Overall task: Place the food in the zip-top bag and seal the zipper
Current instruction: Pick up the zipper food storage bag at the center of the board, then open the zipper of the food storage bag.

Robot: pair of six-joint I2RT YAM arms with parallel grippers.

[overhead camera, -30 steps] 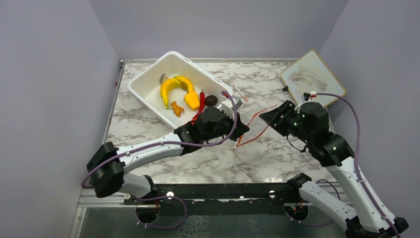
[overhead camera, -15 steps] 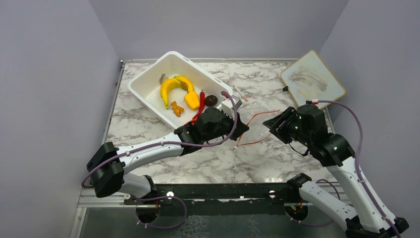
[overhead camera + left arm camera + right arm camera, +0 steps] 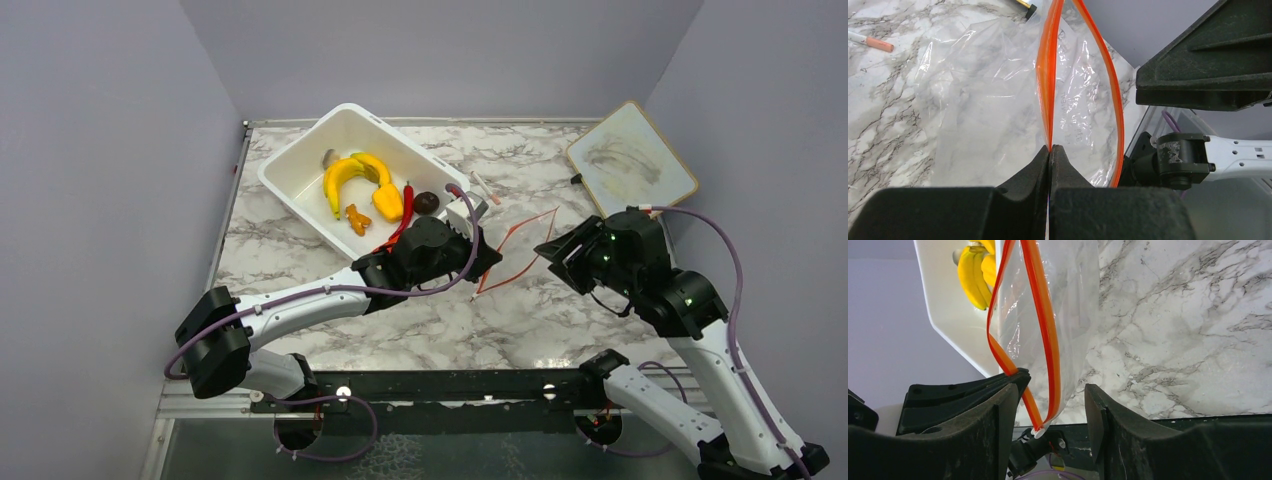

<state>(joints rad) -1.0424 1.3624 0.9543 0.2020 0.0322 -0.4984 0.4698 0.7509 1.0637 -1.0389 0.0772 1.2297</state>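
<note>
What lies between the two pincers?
The zip-top bag, mouth open, its zipper pinched by the left pincer; the right pincer stands open. Top external view.

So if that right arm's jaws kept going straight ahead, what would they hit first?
Probably the zip-top bag: its orange zipper hangs just ahead of the open jaws of the right gripper. The white tub lies further along, though depth is hard to judge.

Robotics lab booth (plain grey walls (image 3: 110,140)), marble-print table (image 3: 450,340)
</note>
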